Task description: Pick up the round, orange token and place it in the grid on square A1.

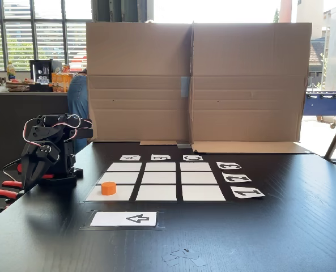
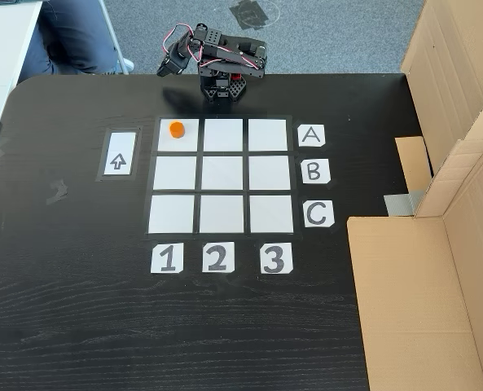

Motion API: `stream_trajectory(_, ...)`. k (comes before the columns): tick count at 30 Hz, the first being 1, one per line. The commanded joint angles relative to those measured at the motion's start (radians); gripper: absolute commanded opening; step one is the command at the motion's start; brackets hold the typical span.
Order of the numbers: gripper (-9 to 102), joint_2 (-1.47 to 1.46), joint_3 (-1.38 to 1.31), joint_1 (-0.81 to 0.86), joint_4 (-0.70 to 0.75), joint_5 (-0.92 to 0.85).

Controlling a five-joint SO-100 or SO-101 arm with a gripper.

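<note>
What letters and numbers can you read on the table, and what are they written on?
"A" on the white card A beside the grid's top row in the top-down fixed view.
"B" on card B, middle row.
"C" on card C, bottom row.
"1" on card 1.
"2" on card 2.
"3" on card 3.
An arrow sign, no words, on the arrow card.

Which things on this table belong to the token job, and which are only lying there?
Job:
- orange token, lying on square A1
- the grid, with its label cards
- gripper, folded back near the arm's base

Lying about:
- arrow card
- cardboard screen
- tape scraps at the table's near edge
</note>
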Motion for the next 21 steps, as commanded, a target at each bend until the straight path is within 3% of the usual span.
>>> stream_trajectory(1, 0, 0.0, 0.002, -0.003, 0.005, -0.006)
stream_trajectory(21, 0, 0.011, 0.003, -0.009, 0.011, -0.005)
